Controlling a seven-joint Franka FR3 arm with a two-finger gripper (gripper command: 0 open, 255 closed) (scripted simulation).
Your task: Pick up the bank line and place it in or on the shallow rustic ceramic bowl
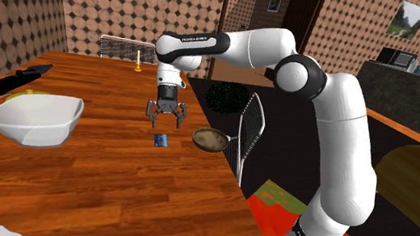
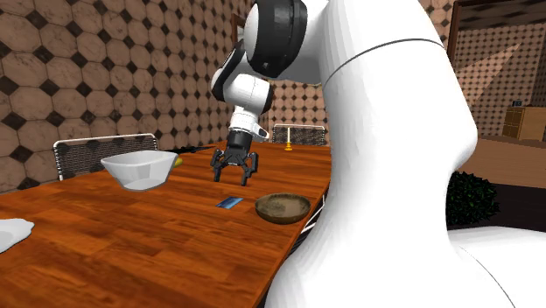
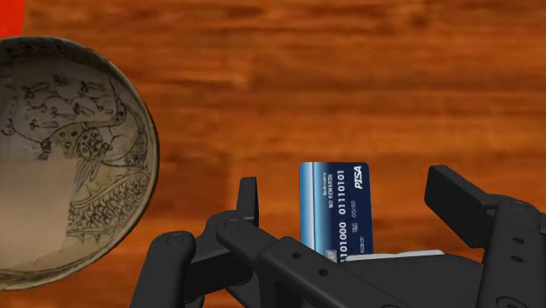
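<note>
The bank card [image 1: 160,139], small and blue, lies flat on the wooden table [image 1: 110,199]. Just beside it, toward the table's edge, sits the shallow brown bowl [image 1: 210,140] with a patterned inside. My gripper [image 1: 166,119] hangs open a little above the card, pointing down. In the wrist view the card [image 3: 336,210] shows between the spread fingers [image 3: 248,206], which do not touch it, and the bowl [image 3: 61,166] lies off to one side. From the second exterior view the gripper [image 2: 234,175] hovers behind the card [image 2: 231,203] and the bowl [image 2: 283,207].
A large white bowl [image 1: 36,118] stands at the shoulder view's left, with a black object [image 1: 9,82] beyond it. A yellow candlestick [image 1: 137,64] is at the far table edge. A wire chair [image 1: 252,130] stands against the table's side by the brown bowl.
</note>
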